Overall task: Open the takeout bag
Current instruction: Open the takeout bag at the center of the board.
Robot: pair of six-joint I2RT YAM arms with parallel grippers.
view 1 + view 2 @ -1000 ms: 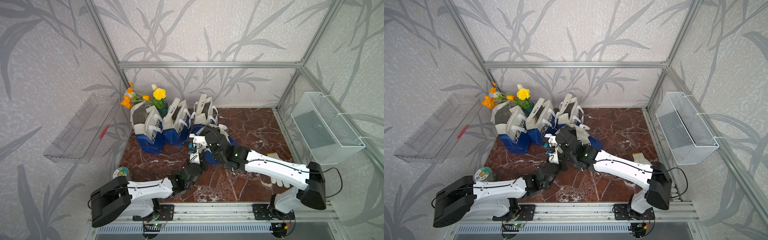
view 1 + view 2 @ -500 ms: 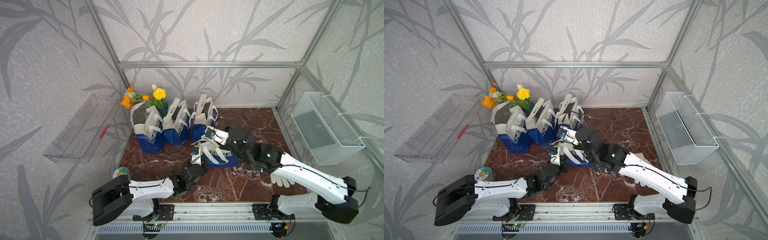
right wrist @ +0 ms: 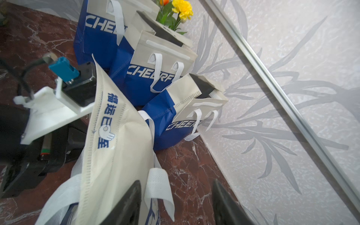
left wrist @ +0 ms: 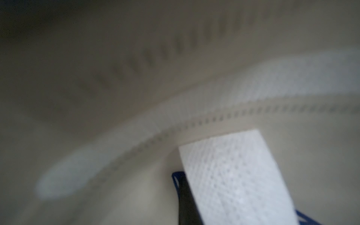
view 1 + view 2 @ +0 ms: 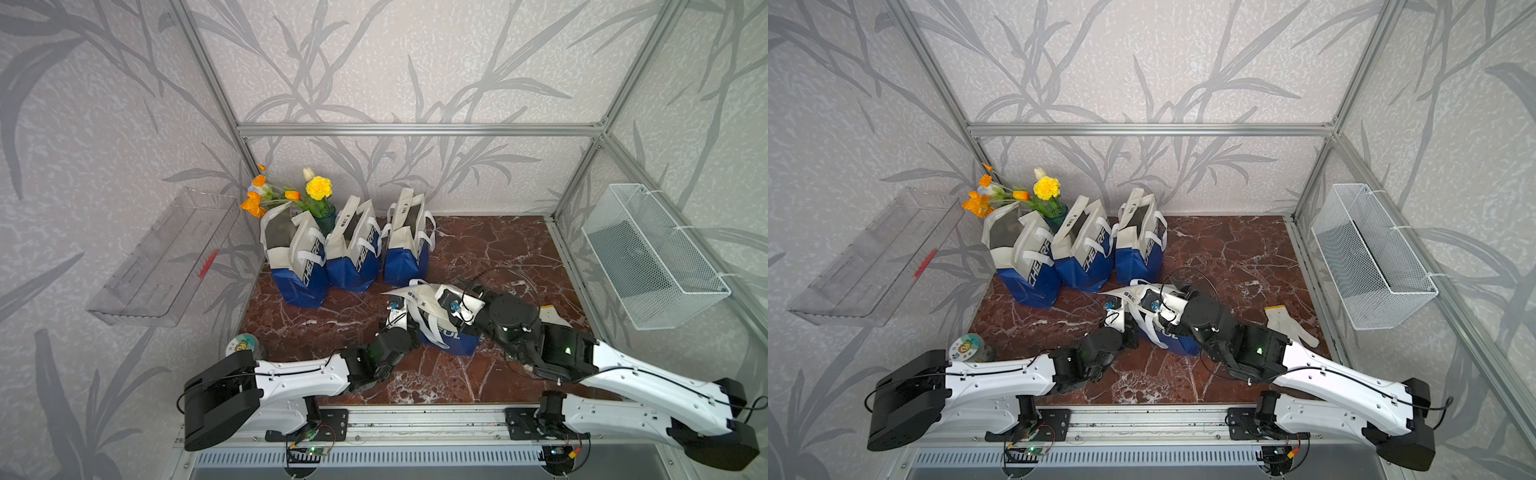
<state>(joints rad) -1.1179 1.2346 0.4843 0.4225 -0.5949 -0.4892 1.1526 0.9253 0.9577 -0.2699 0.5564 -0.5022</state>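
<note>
Takeout bag [image 5: 440, 332]: you find it mid-bench, a little toward the front edge, just in front of the rightmost of three standing bags [image 5: 353, 257]. It leans. The blue base faces the front edge, and the cream top is drawn out to a point toward the left. The top looks pinched flat, and you cannot tell whether the mouth has parted.

Left gripper [image 5: 401, 316]: it sits at the bag's left side, half under the raised cream flap. The jaws are closed, apparently nipping the bag's rim. In the left wrist view you get blurred cream fabric with stitching right against the lens, one dark finger [image 4: 187, 202] and a white handle strap across it.

Right gripper [image 3: 176, 183]: it is on the bag's right side, high over the marble. The jaws stand apart and hold nothing. A loose white strap [image 3: 157, 187] hangs just beside one finger, and you cannot tell whether they touch.

Rest of the bench [image 5: 498, 249]:
- The three other bags stand upright in a row at the back left.
- Flowers [image 5: 318, 189] are behind them in the back-left corner.
- A round tin [image 5: 967, 347] is at the front-left corner.
- A white glove [image 5: 1287, 326] lies near the right edge.
- A wire basket [image 5: 652, 257] hangs on the right wall.
- A clear tray [image 5: 166, 257] hangs on the left wall.
</note>
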